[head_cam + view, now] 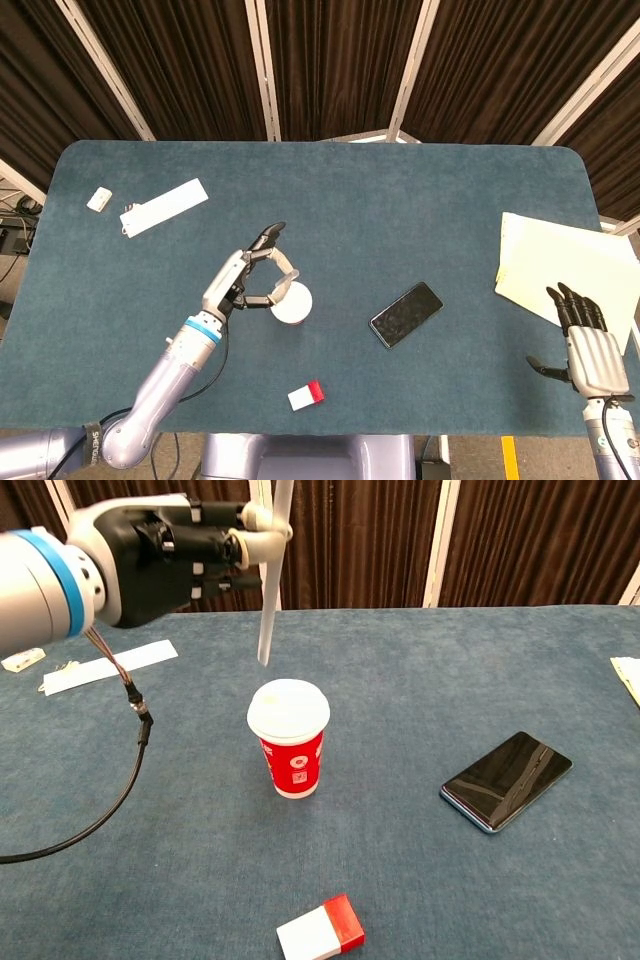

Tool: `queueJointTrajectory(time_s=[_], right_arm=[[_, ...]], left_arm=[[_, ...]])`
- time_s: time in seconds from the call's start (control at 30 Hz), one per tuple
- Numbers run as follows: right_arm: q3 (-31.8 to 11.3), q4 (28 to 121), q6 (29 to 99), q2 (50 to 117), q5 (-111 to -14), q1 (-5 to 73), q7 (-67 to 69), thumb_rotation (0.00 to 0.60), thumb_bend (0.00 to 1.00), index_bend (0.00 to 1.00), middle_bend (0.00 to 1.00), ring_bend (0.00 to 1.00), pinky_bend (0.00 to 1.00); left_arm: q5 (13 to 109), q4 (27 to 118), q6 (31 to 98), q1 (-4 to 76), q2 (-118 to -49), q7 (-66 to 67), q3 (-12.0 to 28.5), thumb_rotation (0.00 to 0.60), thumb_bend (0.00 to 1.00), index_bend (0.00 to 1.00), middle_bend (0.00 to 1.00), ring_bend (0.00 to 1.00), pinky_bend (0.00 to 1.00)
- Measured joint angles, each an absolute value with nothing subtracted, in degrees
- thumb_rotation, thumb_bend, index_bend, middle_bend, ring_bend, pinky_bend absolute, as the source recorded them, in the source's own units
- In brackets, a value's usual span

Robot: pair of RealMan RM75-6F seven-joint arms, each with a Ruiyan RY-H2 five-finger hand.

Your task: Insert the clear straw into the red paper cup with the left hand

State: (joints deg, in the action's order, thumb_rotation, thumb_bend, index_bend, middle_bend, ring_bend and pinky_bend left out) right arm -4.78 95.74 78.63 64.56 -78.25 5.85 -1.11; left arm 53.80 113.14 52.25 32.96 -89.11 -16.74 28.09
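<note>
1. Well left of the red paper cup [291,753], toward the far left corner of the table [330,180], lie a small white block [98,199] and a long white paper strip [164,207]. Neither has a part in the task.

2. The left hand [165,550] hovers just left of the cup and above it. Its fingers are curled in, and its fingertips pinch the clear straw [272,585] near the straw's middle.

3. The straw hangs nearly upright, its long axis leaning slightly so that the lower tip sits a little left of the pinched part. In the chest view that tip shows above the far left part of the cup's white lid [288,708], apart from it and off the lid's middle.

4. The coming move, as I judge it, turns on this offset: the tip must shift slightly rightward over the lid's opening and then drop along the straw's own axis. I cannot make out the opening in either view.

5. Right of the cup lies a black smartphone [507,779], and near the front edge a small red-and-white box [321,931].

6. Far right of the cup, the right hand [590,355] hovers at the table edge beside a pale yellow sheaf of paper [555,265], fingers spread and holding nothing. The left hand is far nearer the cup.
</note>
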Motion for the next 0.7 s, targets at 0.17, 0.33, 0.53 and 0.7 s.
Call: queueJointTrajectory(time_s=[0.17, 0.33, 0.53, 0.7], right_arm=[[-4.79, 95.76, 78.61, 64.58, -78.14, 5.83, -1.22, 0.600, 0.14, 0.01, 0.00, 0.00, 0.00], [-4.80, 95.81, 78.57, 64.56, -78.07, 5.82, -1.25, 0.600, 0.14, 0.01, 0.00, 0.00, 0.00], [-4.84, 95.85, 78.56, 64.54, -77.92, 5.81, -1.27, 0.600, 0.14, 0.01, 0.00, 0.00, 0.00], [-4.81, 95.89, 78.50, 64.54, -77.93, 5.82, -1.33, 0.600, 0.14, 0.01, 0.00, 0.00, 0.00]], left_arm=[[54.43, 111.85, 52.38, 33.31, -89.99, -18.40, 26.50, 0.600, 0.46, 0.56, 0.00, 0.00, 0.00], [55.13, 111.17, 52.59, 33.66, -90.22, -19.27, 25.42, 0.600, 0.46, 0.56, 0.00, 0.00, 0.00], [54.76, 110.70, 52.96, 34.01, -90.26, -19.80, 24.69, 0.600, 0.46, 0.57, 0.00, 0.00, 0.00], [54.57, 110.69, 53.43, 34.10, -89.80, -20.10, 24.12, 0.600, 0.46, 0.57, 0.00, 0.00, 0.00]])
